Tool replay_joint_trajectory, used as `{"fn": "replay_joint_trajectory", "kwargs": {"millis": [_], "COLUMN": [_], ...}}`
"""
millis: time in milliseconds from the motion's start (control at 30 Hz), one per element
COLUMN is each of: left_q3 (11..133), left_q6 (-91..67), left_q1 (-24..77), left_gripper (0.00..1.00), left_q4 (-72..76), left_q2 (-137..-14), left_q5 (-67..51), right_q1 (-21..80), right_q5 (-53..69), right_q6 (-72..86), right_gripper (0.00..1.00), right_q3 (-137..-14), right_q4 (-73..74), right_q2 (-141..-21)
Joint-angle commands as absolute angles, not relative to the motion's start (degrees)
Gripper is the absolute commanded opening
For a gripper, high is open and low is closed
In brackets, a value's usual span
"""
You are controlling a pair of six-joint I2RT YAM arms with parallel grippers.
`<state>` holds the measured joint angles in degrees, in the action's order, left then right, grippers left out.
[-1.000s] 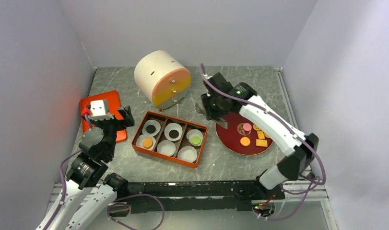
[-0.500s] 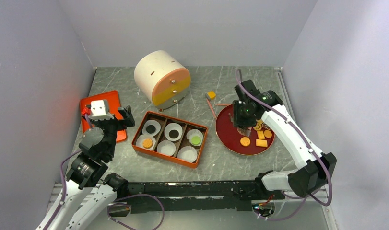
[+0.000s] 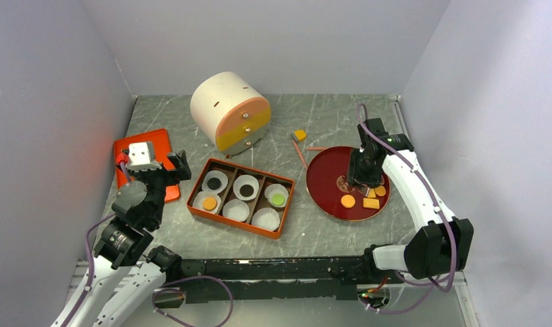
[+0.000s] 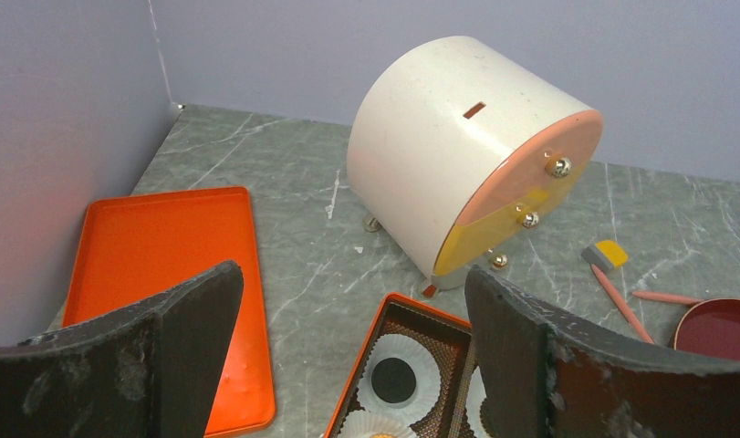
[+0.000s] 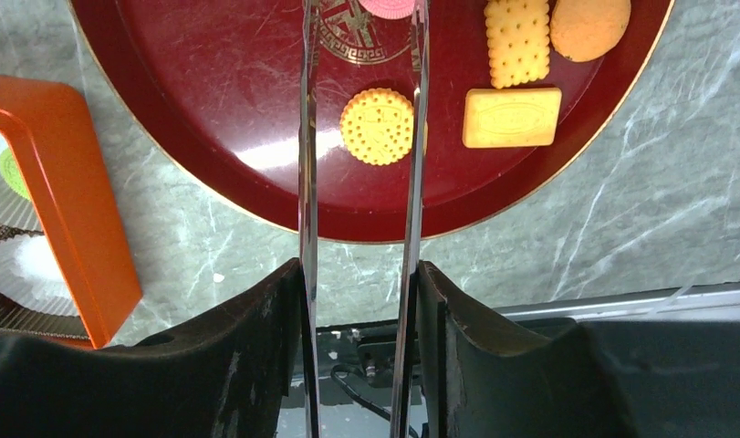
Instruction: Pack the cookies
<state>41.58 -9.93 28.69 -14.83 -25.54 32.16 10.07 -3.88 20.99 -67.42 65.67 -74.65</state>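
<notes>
Right gripper, clamped on the tongs, has swung right over the red plate, tips reaching the pink cookie, so the next pick looks imminent; left gripper gapes idle.

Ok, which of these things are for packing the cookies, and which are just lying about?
For the job: cookies on the red plate; orange box with white paper cups; tongs in the right tool.
Lying about: round drawer cabinet; flat orange tray; pink sticks; small yellow block.
</notes>
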Motion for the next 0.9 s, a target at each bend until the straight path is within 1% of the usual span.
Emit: {"fn": "replay_joint_trajectory", "kwargs": {"millis": [0, 367, 867], "left_q3": [42.6, 42.5, 42.4], "left_q6": [-9.8, -9.7, -9.7], "left_q1": [28.5, 28.5, 28.5], "left_gripper": [0.96, 0.96, 0.96], "left_q4": [-12.9, -12.8, -12.5], "left_q2": [-25.4, -25.5, -25.4], "left_q5": [31.4, 31.6, 31.4], "right_q1": [8.1, 6.4, 5.9], "right_q5": [-2.4, -2.5, -3.9], "right_q6": [18.7, 17.8, 17.3], "right_gripper": [0.50, 0.51, 0.52], "right_q3": [-66.9, -66.1, -69.4], "right_q4": [62.3, 60.9, 63.8], "right_q2": [-75.3, -76.9, -76.7]}}
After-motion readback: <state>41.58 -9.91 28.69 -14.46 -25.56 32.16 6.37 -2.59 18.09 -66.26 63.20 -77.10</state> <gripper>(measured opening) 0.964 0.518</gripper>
